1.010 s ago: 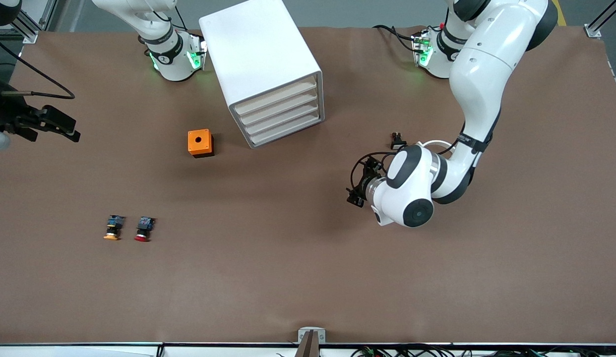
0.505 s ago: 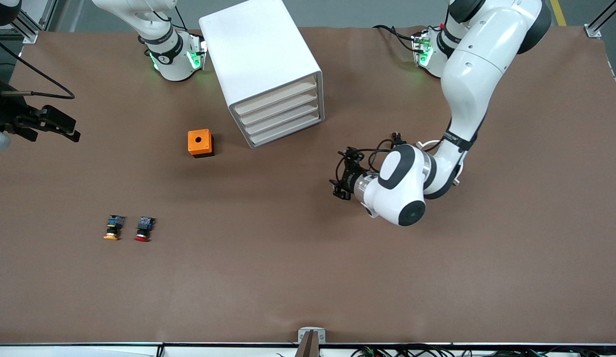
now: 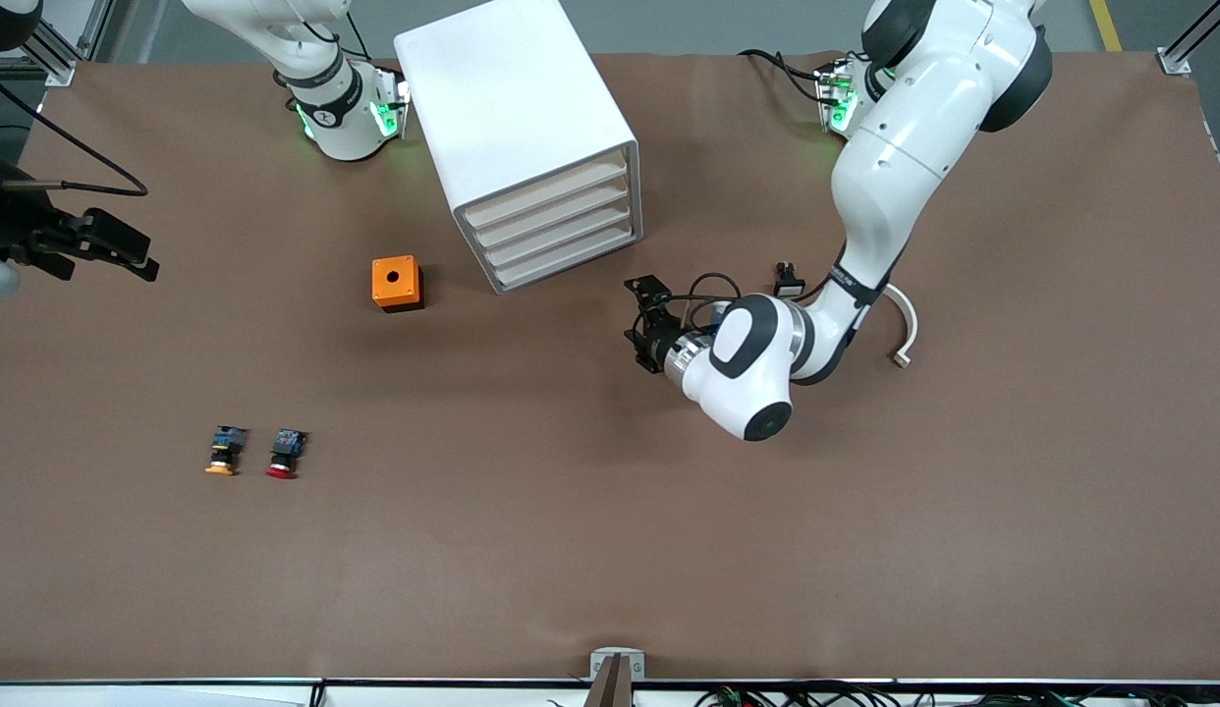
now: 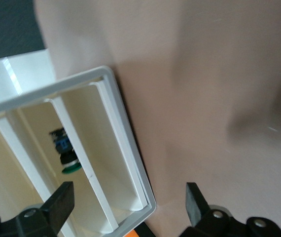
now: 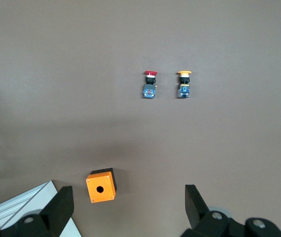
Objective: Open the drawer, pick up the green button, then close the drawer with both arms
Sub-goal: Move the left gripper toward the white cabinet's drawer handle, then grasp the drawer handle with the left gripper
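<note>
Nearest, yellow-capped button (image 3: 221, 454) and red-capped button (image 3: 285, 455) lie side by side on the counter (image 3: 571, 550). Left tool (image 3: 641, 324), fingers apart, empty, hovers low at five o'clock of the cabinet (image 3: 531, 137). Orange cube (image 3: 397, 283) sits at eight o'clock of the cabinet. Green button (image 4: 67, 157) shows inside a closed drawer (image 3: 556, 247). Right tool (image 5: 125, 217), fingers apart, waits at the right arm's end.

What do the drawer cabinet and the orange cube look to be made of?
Cabinet: apparently smooth white plastic, going by its rounded edges and thin, pale, solid drawer walls in the left wrist view. Orange cube: matte orange top, likely plastic, over a black lower part, with corner screws and a round hole.
</note>
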